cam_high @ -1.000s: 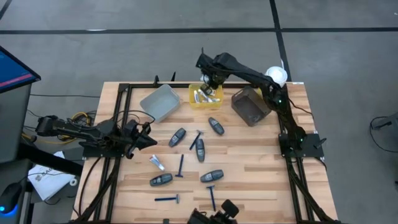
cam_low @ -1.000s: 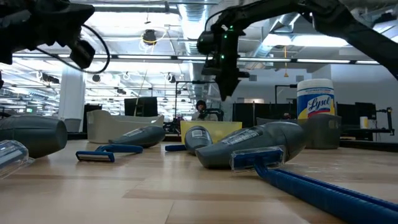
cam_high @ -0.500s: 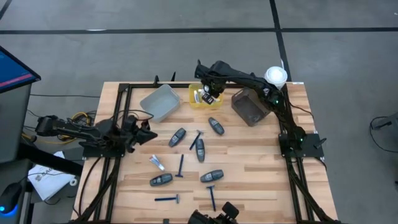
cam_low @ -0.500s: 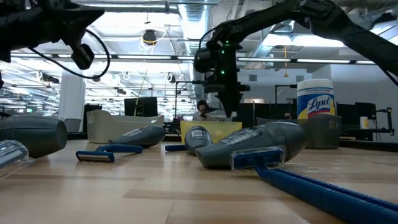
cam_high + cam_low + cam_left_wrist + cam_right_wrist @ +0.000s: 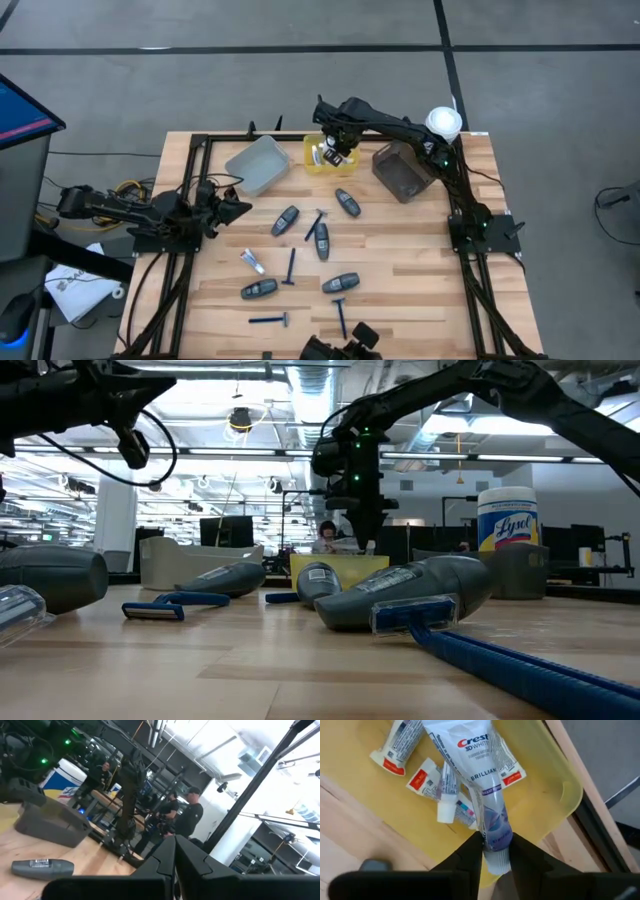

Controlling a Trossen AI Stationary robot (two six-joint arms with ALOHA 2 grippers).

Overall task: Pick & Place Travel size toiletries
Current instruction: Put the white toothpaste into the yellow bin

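Left gripper (image 5: pixel 233 207), centre-left in the high view, extends level, fingers apparently pressed together. Right gripper (image 5: pixel 496 851), arm reaching across upper centre, points down, pinching a Crest toothpaste tube (image 5: pixel 481 780) over the yellow bin (image 5: pixel 559 795).

On the worktop (image 5: pixel 420 262) the high view shows five dark grey oval pods (image 5: pixel 286 220) (image 5: pixel 347 203) (image 5: pixel 322 240) (image 5: pixel 260 290) (image 5: pixel 340 283), four thin blue razors (image 5: pixel 291 268) (image 5: pixel 313 224) (image 5: pixel 269 320) (image 5: pixel 340 316) and one white mini tube (image 5: pixel 251 261) lying loose. Three bins stand along the far edge, one grey (image 5: pixel 258 165), one yellow (image 5: pixel 312 163) and one brown (image 5: pixel 402 171), with one white wipes canister (image 5: pixel 443 124) beside them. In the right wrist view the yellow bin holds roughly four or five tubes (image 5: pixel 396 746), overlapped so the exact figure cannot be fixed.
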